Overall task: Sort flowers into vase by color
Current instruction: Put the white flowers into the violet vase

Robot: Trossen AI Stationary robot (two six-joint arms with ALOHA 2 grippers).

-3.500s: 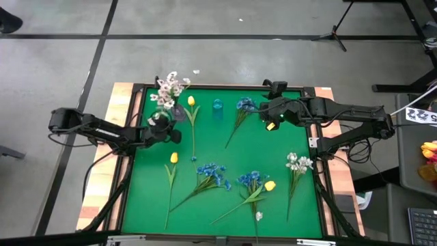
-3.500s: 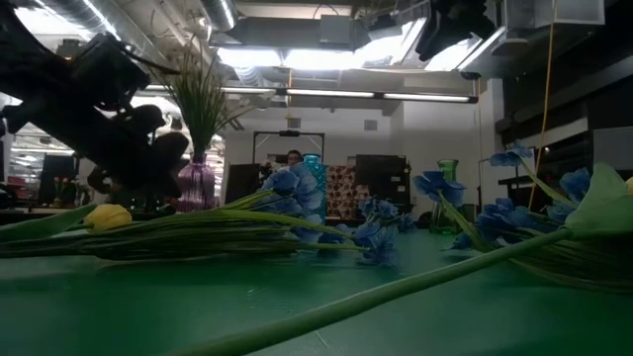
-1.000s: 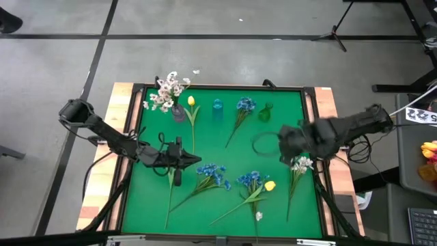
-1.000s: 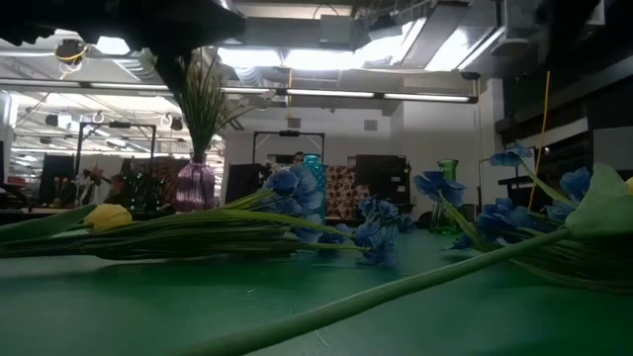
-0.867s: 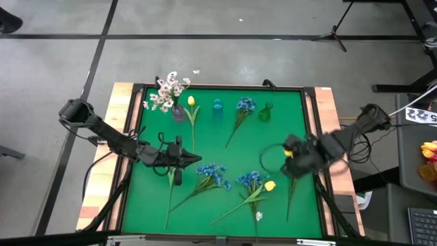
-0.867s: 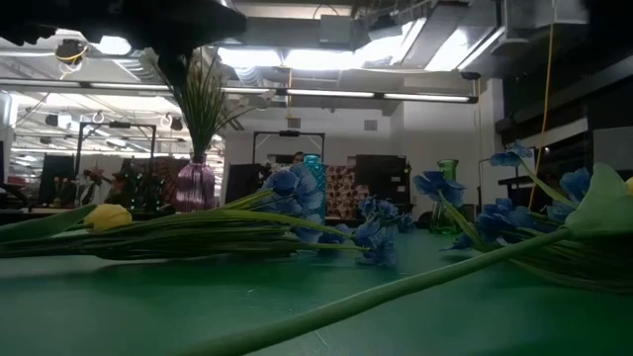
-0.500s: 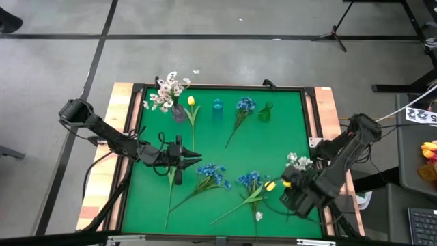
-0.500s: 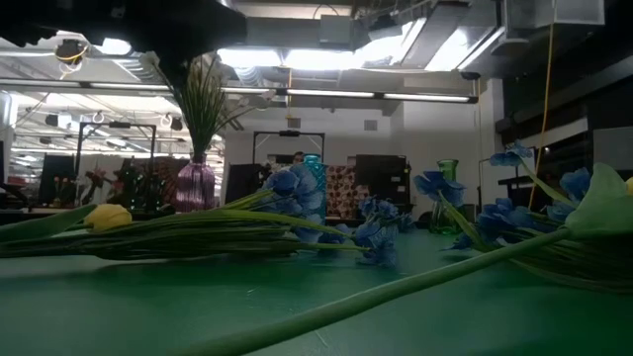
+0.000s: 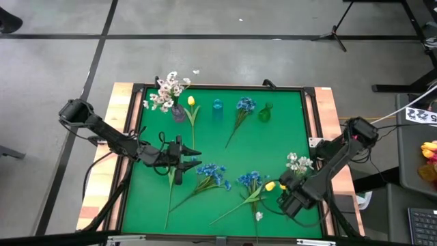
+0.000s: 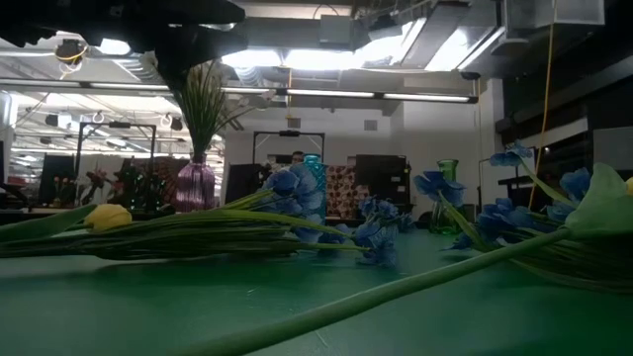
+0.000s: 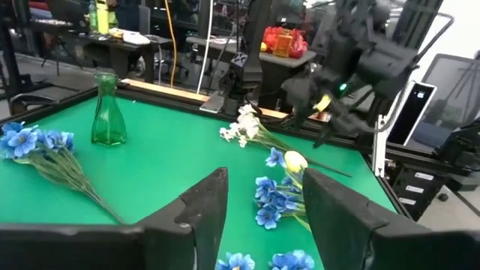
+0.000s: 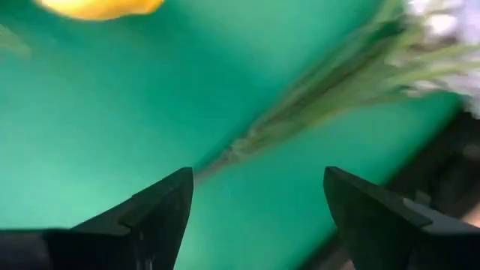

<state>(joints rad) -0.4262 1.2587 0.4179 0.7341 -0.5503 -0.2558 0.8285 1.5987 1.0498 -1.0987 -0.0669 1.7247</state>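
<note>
1. Left gripper (image 9: pixel 186 159) raised over the green table (image 9: pixel 225 164), left of centre in the high view, fingers (image 11: pixel 201 206) spread, nothing between them.
2. Just below that gripper in the frame, a yellow tulip stem (image 9: pixel 169 195) lying flat, running toward the lower left.
3. Right gripper (image 9: pixel 290 198) down at lower right of the high view, fingers (image 12: pixel 161 206) wide apart over a flower stalk, gripping nothing.
4. Under those fingers in the right wrist view, the green stalk of a white spray (image 12: pixel 315 105) crossing diagonally; in the high view its white blossoms (image 9: pixel 298 162) sit just above the gripper.
5. Yellow bud (image 9: pixel 270 185) just left of the right gripper, touching a blue bunch (image 9: pixel 250 180).
6. Another blue bunch (image 9: pixel 213 173) at centre, stalk trailing lower left.
7. Along the upper edge: purple vase (image 9: pixel 179 113) holding white sprays (image 9: pixel 167 91), loose yellow tulip (image 9: pixel 192 102) just beside it, blue vase (image 9: pixel 217 107), loose blue stem (image 9: pixel 244 106), green vase (image 9: pixel 264 113).
8. Low view: stems lying flat across the table, vases upright behind.
</note>
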